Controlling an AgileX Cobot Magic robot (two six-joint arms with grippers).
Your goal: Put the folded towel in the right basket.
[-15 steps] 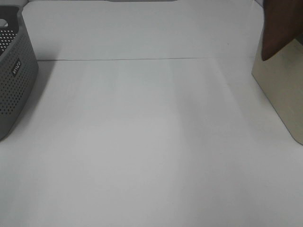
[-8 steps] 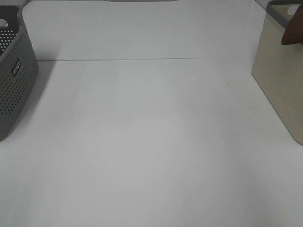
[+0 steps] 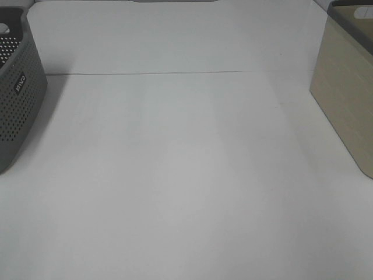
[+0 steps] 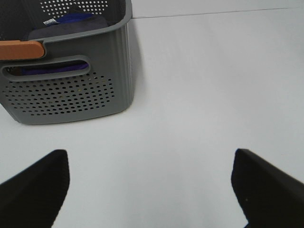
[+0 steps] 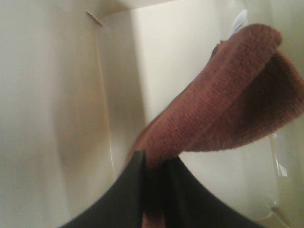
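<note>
In the right wrist view my right gripper (image 5: 154,173) is shut on the folded towel (image 5: 223,104), a brown cloth that hangs from the fingers inside the beige basket (image 5: 61,95). A small white tag (image 5: 239,20) shows at its far edge. In the high view the right basket (image 3: 345,93) stands at the right edge, and the towel and the right gripper are out of view there. My left gripper (image 4: 152,185) is open and empty above the table, near the grey perforated basket (image 4: 66,90).
The grey perforated basket (image 3: 16,87) stands at the left edge of the white table (image 3: 186,175) and holds a purple cloth (image 4: 71,21). A seam line (image 3: 151,73) runs across the table at the back.
The brown towel, seen above the right basket's rim one second ago, has sunk out of the high view into the basket.
</note>
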